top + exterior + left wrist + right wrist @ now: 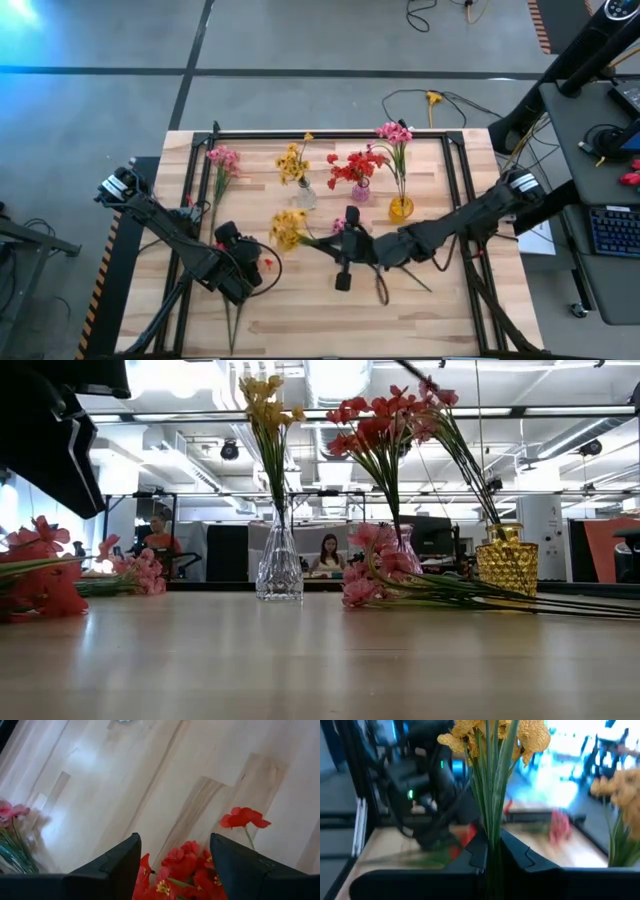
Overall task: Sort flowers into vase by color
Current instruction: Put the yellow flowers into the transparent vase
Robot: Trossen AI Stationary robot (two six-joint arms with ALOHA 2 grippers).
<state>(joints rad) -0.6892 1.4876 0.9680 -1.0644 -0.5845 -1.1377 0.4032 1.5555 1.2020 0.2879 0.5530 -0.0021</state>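
My right gripper [336, 246] is near the table's middle, shut on a yellow flower sprig [289, 228]; its blossoms [495, 735] show beyond the fingers. My left gripper [248, 268] hangs open at the near left over a red sprig [182, 870] that lies on the table between its fingers, untouched. At the far side stand a clear vase [279, 565] with yellow flowers, a pink vase [360, 192] with red ones and an amber vase [506, 563] with pink ones. My right gripper pinches the yellow sprig's bundled green stems [492, 837] between its two fingers, some way below the blossoms. The fingers point about level toward the table's left and lie across the stems. The blossoms stand above the fingers; the stems below them are hidden by the gripper.
A pink sprig [222, 160] lies at the far left by the frame rail. Another pink sprig [372, 575] lies mid-table, its stems [420, 280] running under my right arm. Bare wood [330, 320] stretches along the near edge. People sit in the room beyond.
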